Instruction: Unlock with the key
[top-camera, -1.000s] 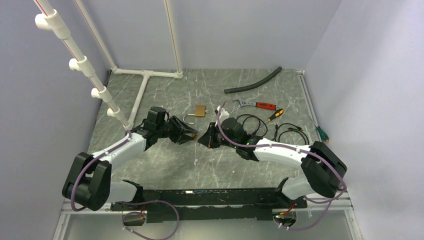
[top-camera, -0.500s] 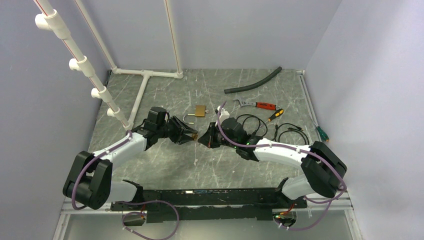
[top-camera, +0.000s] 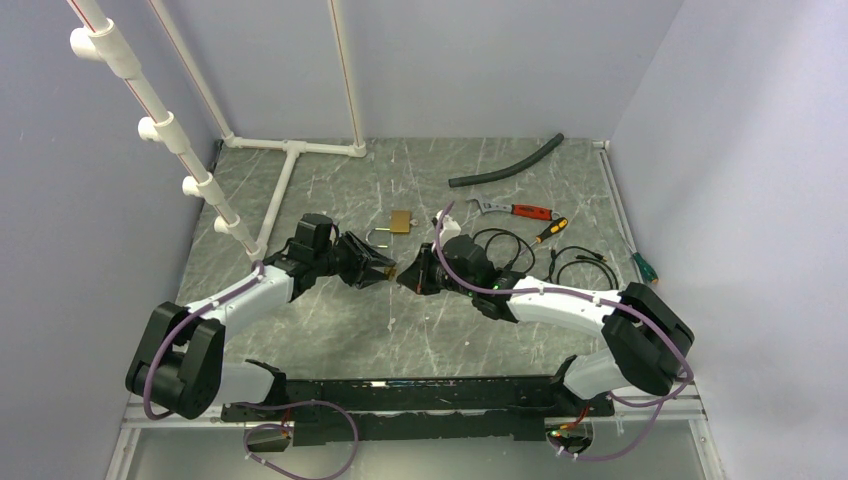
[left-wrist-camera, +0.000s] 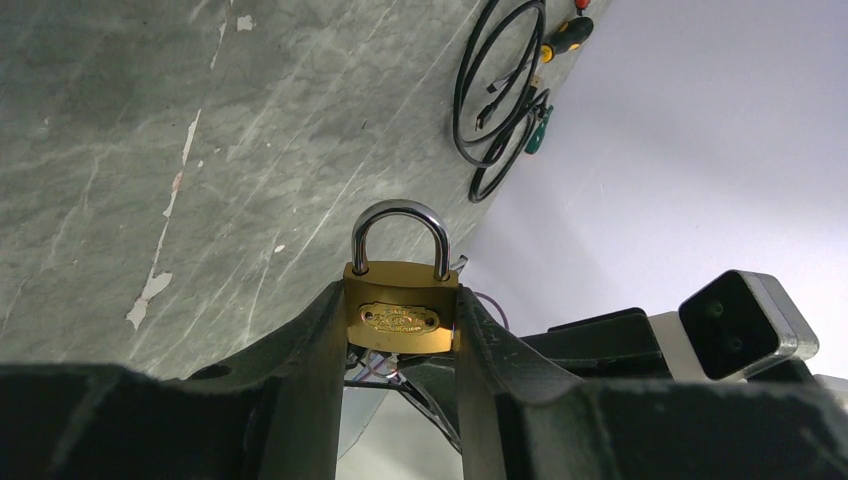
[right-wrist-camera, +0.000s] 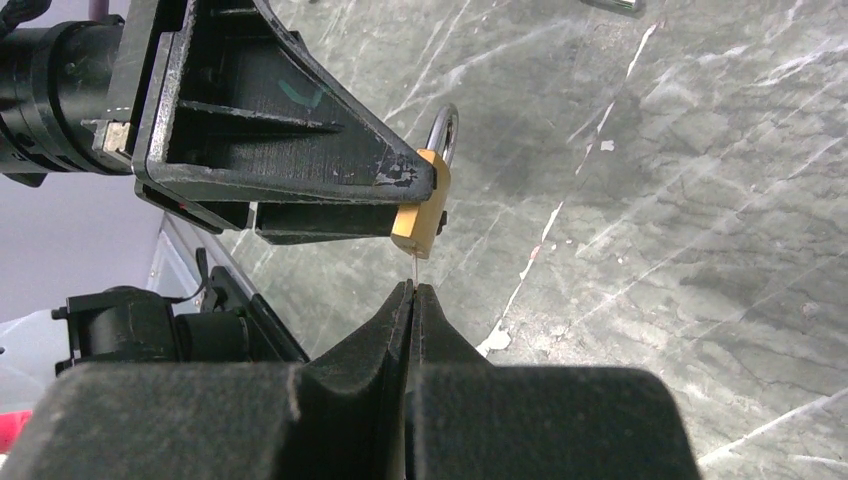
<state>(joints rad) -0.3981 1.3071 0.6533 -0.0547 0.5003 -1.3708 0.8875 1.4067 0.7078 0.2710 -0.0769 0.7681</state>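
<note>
So that the key (right-wrist-camera: 415, 269) can go into its bottom, the left pincer (left-wrist-camera: 400, 305) clamps the little lock (left-wrist-camera: 401, 318) steady, while the right pincer (right-wrist-camera: 411, 293) pinches the thin key at the lock's 6 o'clock.

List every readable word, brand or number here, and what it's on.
No text is readable.
Small brass padlock with silver shackle, clamped in the left gripper: embossed oval badge, too small to read.
Red-handled wrench, top view: too small to tell.
</note>
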